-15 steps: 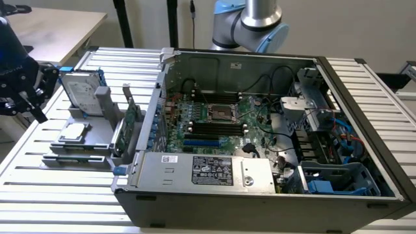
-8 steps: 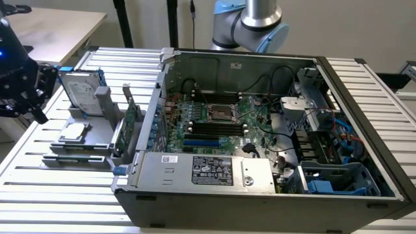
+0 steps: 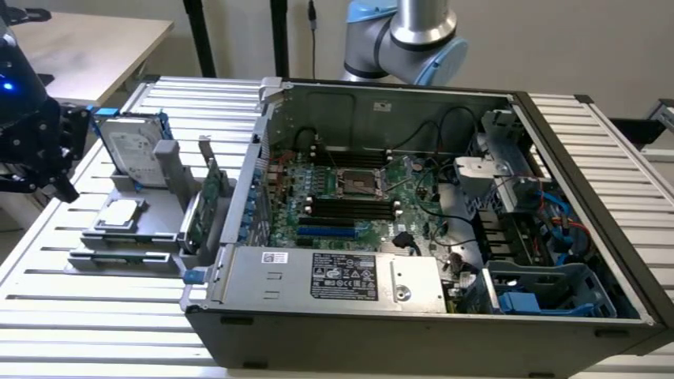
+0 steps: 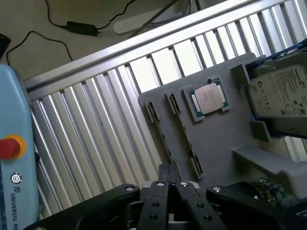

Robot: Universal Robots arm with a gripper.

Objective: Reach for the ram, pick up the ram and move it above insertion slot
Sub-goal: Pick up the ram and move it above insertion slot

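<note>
Black gripper [image 4: 169, 176] up over the slatted table [image 3: 63, 316], near the gray tray [image 4: 216, 139], on the tray's side away from the open computer case [image 3: 421, 316]. Fingers [image 4: 156, 201] squeezed close together, clenched on nothing. Not touching the tray.

Ram [image 3: 118, 257] lying long and thin on its edge in a slot at one end of the tray, well apart from the gripper. Hard to make out more of it, being so thin.

Silver hard drive [image 3: 132, 150] standing up at the tray's other end. Square shiny chip [image 4: 208, 98] flat on the tray, between the ram's end and the hard drive's end. Green card [image 3: 214, 189] upright on the tray's side next to the case.

Case just beside the tray, lid off, green board [image 3: 348, 197] inside. Blue box with a red button [image 4: 7, 147] well apart from the tray.
</note>
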